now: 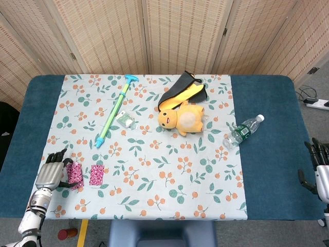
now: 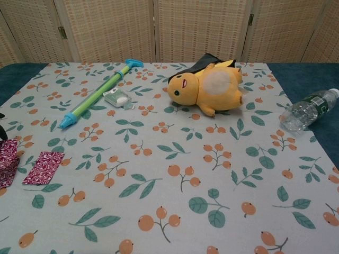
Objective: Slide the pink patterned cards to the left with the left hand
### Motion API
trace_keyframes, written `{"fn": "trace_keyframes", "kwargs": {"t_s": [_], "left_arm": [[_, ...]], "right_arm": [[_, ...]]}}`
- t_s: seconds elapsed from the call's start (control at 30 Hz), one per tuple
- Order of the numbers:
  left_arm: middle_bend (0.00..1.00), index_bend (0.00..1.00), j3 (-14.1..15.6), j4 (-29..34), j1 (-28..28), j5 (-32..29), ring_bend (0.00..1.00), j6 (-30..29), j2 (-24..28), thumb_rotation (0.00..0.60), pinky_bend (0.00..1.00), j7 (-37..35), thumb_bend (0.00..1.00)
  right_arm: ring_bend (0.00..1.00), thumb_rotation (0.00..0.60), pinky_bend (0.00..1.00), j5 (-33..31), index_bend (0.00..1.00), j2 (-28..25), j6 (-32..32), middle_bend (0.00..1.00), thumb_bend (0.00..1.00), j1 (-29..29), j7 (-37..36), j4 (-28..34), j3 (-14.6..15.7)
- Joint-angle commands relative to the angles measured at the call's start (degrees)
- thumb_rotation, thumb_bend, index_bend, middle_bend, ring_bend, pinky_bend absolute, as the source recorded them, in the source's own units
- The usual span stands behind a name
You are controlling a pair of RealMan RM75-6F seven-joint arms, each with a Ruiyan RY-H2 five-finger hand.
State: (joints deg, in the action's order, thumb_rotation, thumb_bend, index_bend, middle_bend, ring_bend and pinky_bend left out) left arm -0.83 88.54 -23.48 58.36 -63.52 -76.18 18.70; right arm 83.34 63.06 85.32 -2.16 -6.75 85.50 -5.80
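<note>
Now mid-slide, by my reading: left hand (image 1: 51,174) at lower left of the head view, fingers curved, fingertips touching one of the pink patterned cards (image 1: 75,175). Another card (image 1: 96,174) lies loose just to its right, apart from the hand. Next move likely calls for reaching back to drag that one leftward too. Right hand (image 1: 317,172) idles at the right edge, fingers apart, holding nothing.

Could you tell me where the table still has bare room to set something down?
Free: the cloth's near middle, between the pink cards and the water bottle, below the plush toy. Crowded: the far strip around the water gun and plush toy.
</note>
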Motion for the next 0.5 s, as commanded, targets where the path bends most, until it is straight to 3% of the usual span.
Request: {"fn": "trace_keyframes", "kwargs": {"t_s": [0.03, 0.5], "left_arm": [[0.00, 0.32, -0.03, -1.41, 0.76, -0.64, 0.00, 0.53, -0.64, 0.518, 0.00, -1.03, 0.17], [0.00, 0.32, 0.68, -2.72, 2.45, 3.00, 0.00, -0.05, -1.98, 0.521, 0.00, -2.07, 0.17]], "right_arm": [[0.00, 0.600, 0.00, -0.16, 0.00, -0.38, -0.19, 0.00, 0.48, -0.17, 0.50, 0.62, -0.10], [0.00, 0.600, 0.00, -0.50, 0.00, -0.65, -0.12, 0.00, 0.48, -0.08, 1.21, 1.58, 0.04]]}}
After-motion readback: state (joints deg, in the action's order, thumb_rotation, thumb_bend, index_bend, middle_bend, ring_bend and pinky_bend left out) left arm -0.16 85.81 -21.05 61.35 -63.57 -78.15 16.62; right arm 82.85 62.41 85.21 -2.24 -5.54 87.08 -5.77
